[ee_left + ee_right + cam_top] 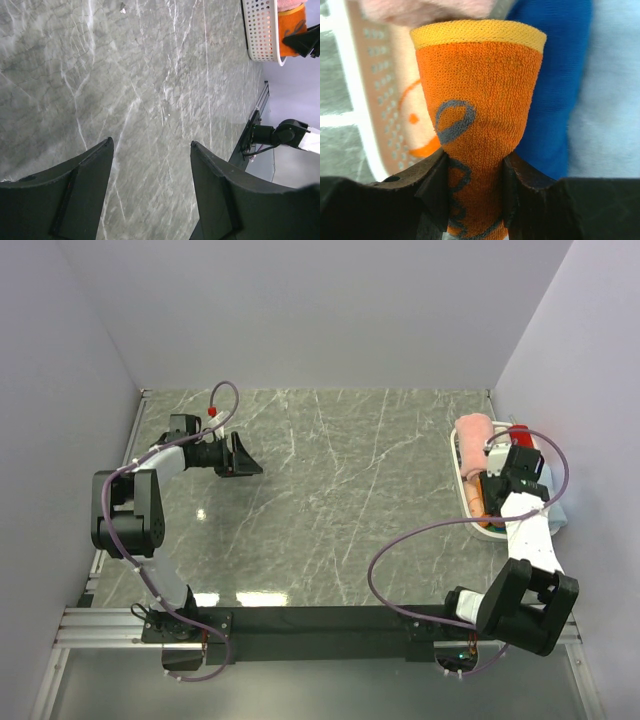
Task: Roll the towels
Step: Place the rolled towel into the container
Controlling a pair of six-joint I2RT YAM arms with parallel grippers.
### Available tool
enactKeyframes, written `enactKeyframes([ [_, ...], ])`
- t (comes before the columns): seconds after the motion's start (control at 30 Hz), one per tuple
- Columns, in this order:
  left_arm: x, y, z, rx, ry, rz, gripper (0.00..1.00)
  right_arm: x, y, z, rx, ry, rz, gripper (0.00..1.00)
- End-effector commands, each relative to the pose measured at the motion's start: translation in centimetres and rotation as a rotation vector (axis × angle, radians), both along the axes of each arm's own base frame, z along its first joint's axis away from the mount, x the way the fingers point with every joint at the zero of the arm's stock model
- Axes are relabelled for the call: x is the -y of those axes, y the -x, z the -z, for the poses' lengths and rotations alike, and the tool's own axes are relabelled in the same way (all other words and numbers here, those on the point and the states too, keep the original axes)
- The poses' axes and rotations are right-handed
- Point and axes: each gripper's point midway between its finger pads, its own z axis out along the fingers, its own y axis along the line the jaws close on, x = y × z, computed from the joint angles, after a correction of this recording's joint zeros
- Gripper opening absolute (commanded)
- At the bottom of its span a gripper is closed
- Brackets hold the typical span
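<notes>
Orange towel (479, 95) pinched in the right pincer (473, 172), seemingly above the basket (260, 30).

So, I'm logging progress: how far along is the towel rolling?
Done: a pink towel looks rolled in the white basket. In hand: the right pincer is shut on the orange towel there. Left: that one, plus the blue towel and pale blue towel beside it; the left pincer hangs open over the table.
</notes>
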Motion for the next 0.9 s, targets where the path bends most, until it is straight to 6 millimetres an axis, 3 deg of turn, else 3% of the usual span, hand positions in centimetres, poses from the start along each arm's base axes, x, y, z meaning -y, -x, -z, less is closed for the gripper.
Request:
enactKeyframes([
  [0.0, 0.1, -0.8, -1.1, 0.042, 0.020, 0.012, 0.68, -2.2, 1.0, 1.4, -0.036, -0.088, -0.019, 0.00],
  [0.43, 0.0, -0.4, -0.7, 0.035, 0.019, 0.016, 0.70, -3.8, 0.6, 4.2, -0.116, -0.206, -0.001, 0.00],
  [0.57, -0.2, -0.3, -1.0, 0.039, 0.017, 0.014, 0.70, -3.7, 0.2, 3.2, -0.091, -0.210, 0.018, 0.17],
  [0.6, -0.3, -0.3, -1.0, 0.041, 0.014, 0.012, 0.71, -3.6, -0.1, 2.4, -0.069, -0.200, 0.018, 0.30],
  [0.67, -0.4, -0.2, -1.1, 0.040, 0.007, 0.015, 0.71, -3.3, -0.2, 1.6, -0.061, -0.185, 0.020, 0.43],
  [0.8, -0.6, -0.4, -1.6, 0.050, 0.005, 0.014, 0.71, -2.9, -0.5, -1.0, -0.018, -0.153, 0.010, 0.54],
  [0.87, -0.8, -0.5, -1.8, 0.052, -0.002, 0.014, 0.72, -2.7, -0.6, -2.0, -0.002, -0.139, 0.006, 0.64],
])
